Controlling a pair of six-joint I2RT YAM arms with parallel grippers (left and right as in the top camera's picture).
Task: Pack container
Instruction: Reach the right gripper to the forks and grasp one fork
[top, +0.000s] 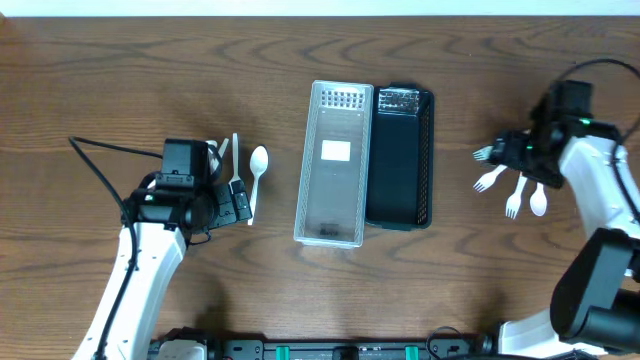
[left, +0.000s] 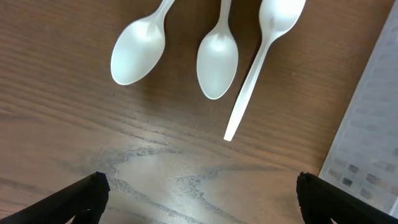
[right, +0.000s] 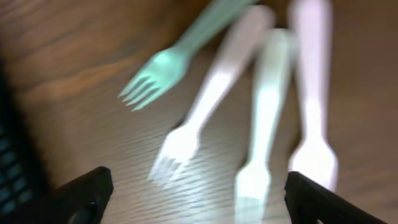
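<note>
The surface (top: 120, 70) is dark brown wood, its long grain running side to side. In the left wrist view a pale scuffed patch (left: 186, 180) shows on it. A light strip (top: 200, 6) borders its far edge.

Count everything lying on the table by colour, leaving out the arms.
White cutlery: 6, namely 3 spoons by the left arm and 3 pieces by the right arm
Pale green fork: 1
Clear container: 1
Black container: 1
Total: 9
</note>
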